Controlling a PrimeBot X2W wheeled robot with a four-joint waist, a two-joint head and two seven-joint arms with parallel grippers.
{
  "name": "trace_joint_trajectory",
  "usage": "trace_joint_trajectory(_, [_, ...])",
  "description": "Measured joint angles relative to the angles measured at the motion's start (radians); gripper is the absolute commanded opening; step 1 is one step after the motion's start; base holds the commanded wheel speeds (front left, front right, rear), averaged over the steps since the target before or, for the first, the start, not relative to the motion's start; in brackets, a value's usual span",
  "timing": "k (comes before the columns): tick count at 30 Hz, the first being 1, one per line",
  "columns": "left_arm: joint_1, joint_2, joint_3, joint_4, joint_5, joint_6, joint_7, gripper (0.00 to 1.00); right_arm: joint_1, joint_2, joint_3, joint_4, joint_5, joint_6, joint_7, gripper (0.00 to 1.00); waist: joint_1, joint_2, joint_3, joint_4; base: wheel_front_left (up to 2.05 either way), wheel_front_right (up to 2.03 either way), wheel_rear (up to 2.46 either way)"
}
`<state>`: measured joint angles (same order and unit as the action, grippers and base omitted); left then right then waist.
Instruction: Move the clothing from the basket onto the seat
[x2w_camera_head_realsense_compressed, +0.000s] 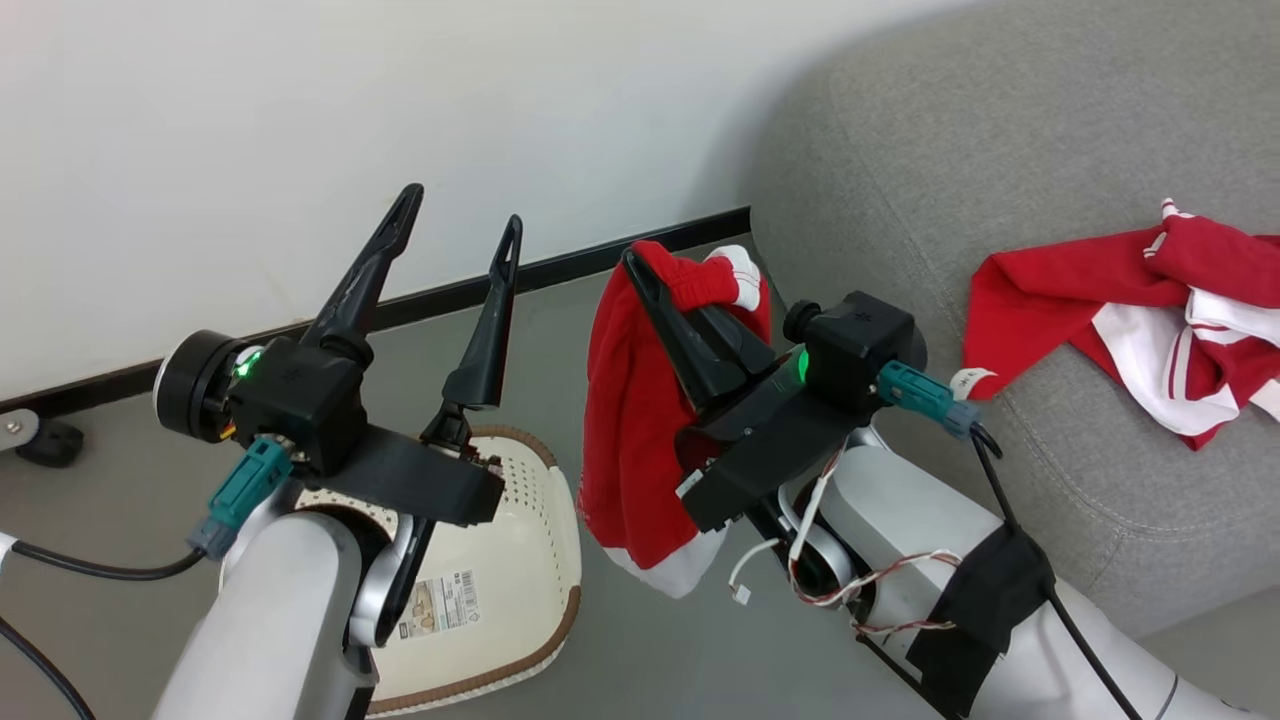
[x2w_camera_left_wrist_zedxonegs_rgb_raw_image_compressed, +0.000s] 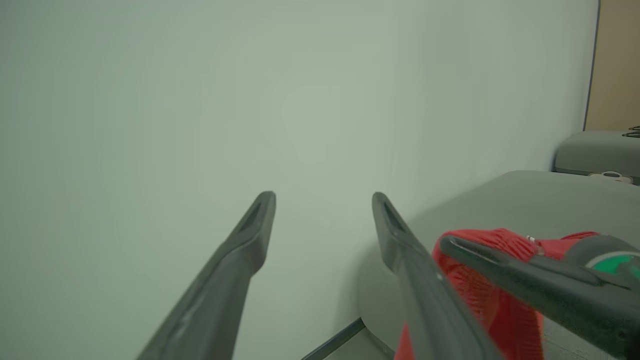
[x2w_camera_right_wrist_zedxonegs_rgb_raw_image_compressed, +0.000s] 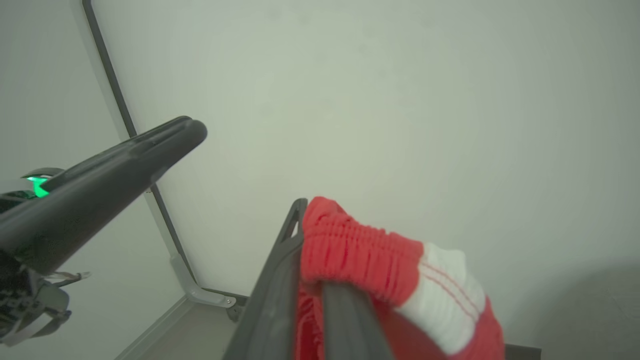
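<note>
Right pincer is clamped on the red garment at its ribbed waistband. The rest hangs below my fingers over the floor, white hem lowest. Left pincer is wide open and empty, off to my left above the basket. The seat is to my right, with the striped garment already on it.

Plan: grip firm, carry right, get the hem clear of the seat's edge, and release well over the cushion. At the rim it would likely slide off.

Writing: the paper label in the basket has a barcode, but the text is too small to read. No print is visible on the held garment.
</note>
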<state>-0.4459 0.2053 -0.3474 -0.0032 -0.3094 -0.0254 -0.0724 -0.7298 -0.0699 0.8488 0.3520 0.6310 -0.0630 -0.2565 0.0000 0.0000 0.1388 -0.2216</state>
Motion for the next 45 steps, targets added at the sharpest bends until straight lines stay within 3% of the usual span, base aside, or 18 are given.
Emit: trace_joint_trajectory(45, [0.024, 0.019, 0.006, 0.017, 0.003, 0.007, -0.017, 1.0, 0.071, 0.001, -0.082, -0.055, -0.072, 0.01, 0.0, 0.0, 0.0, 0.0001, 0.005, -0.263, 0.0, 0.0, 0.0])
